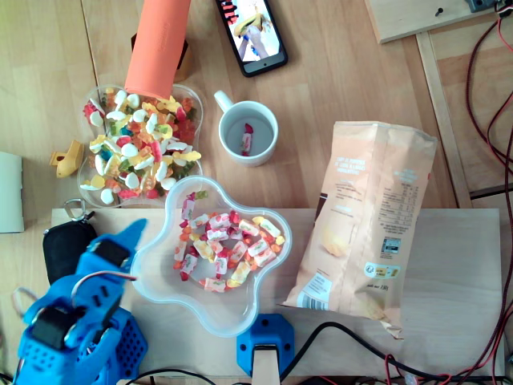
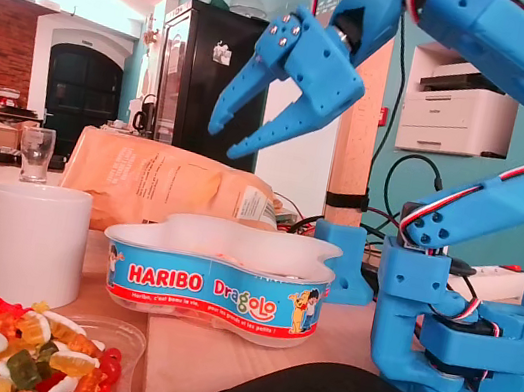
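My blue gripper [image 2: 225, 141] hangs open in the air just left of a clear Haribo tub [image 2: 216, 284], with nothing between its fingers. From overhead the gripper [image 1: 135, 233] points at the tub's left rim [image 1: 148, 269]. Several wrapped candies [image 1: 220, 245] lie inside the tub. Behind the tub stands a white mug [image 1: 248, 132], and a single wrapped candy [image 1: 247, 138] lies in it. In the fixed view the mug [image 2: 30, 242] sits left of the tub.
A clear bowl of gummy sweets [image 1: 140, 144] lies at back left with an orange tube [image 1: 158, 44] over it. A chips bag [image 1: 369, 216] lies on the right. A black pouch [image 1: 68, 245] sits by the arm. A phone [image 1: 251, 32] rests at the back.
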`<state>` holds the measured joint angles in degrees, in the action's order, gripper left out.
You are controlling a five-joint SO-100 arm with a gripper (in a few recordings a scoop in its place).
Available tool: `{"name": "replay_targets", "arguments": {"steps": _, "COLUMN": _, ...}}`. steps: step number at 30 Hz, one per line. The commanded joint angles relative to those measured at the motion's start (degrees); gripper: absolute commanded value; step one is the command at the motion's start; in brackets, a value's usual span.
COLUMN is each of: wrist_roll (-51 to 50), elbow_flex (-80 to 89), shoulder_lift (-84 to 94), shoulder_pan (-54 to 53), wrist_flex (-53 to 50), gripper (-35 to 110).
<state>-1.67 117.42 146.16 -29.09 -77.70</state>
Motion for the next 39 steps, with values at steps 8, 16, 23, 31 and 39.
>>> {"name": "replay_targets", "arguments": {"steps": 8, "wrist_roll": 18.54, "elbow_flex": -2.46, "shoulder_lift": -16.35, "shoulder_pan": -9.05, "wrist_flex": -0.88, "gripper": 12}}
{"name": "replay_targets", "arguments": {"steps": 16, "wrist_roll": 28.65, "elbow_flex": -5.27, "shoulder_lift": -31.9, "shoulder_pan": -12.22, "wrist_flex": -0.79, "gripper": 11}}
{"name": "replay_targets", "arguments": {"steps": 23, "wrist_roll": 30.41, "elbow_flex": -10.81, "shoulder_lift": -37.27, "shoulder_pan": -13.97, "wrist_flex": -0.79, "gripper": 11}}
{"name": "replay_targets", "arguments": {"steps": 31, "wrist_roll": 30.59, "elbow_flex": -14.41, "shoulder_lift": -39.11, "shoulder_pan": -14.85, "wrist_flex": -0.7, "gripper": 11}}
{"name": "replay_targets", "arguments": {"steps": 39, "wrist_roll": 34.1, "elbow_flex": -16.79, "shoulder_lift": -52.03, "shoulder_pan": -14.94, "wrist_flex": -0.88, "gripper": 12}}
